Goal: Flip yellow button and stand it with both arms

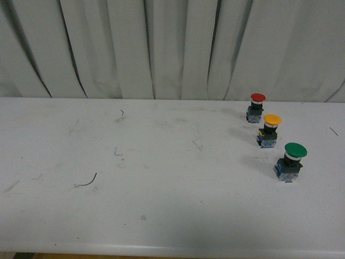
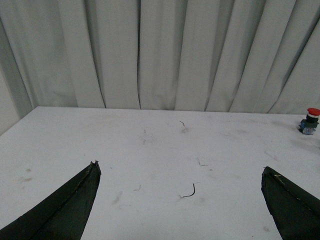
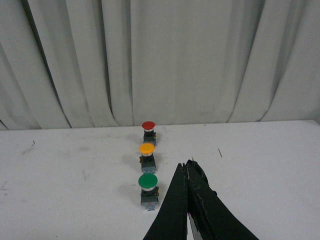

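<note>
The yellow button (image 1: 270,130) stands upright, cap up, on the white table at the right, between a red-capped button (image 1: 256,107) behind it and a larger green-capped button (image 1: 291,161) in front. It also shows in the right wrist view (image 3: 147,156). My right gripper (image 3: 186,165) is shut and empty, held above the table beside the green button (image 3: 148,189), apart from all three. My left gripper (image 2: 180,167) is open and empty over the table's left part, far from the yellow button. Neither arm shows in the front view.
The white table (image 1: 161,178) carries small dark wire scraps (image 1: 87,182) at the left. A grey pleated curtain (image 1: 172,48) hangs right behind the table's far edge. The red button (image 2: 310,120) shows at the edge of the left wrist view.
</note>
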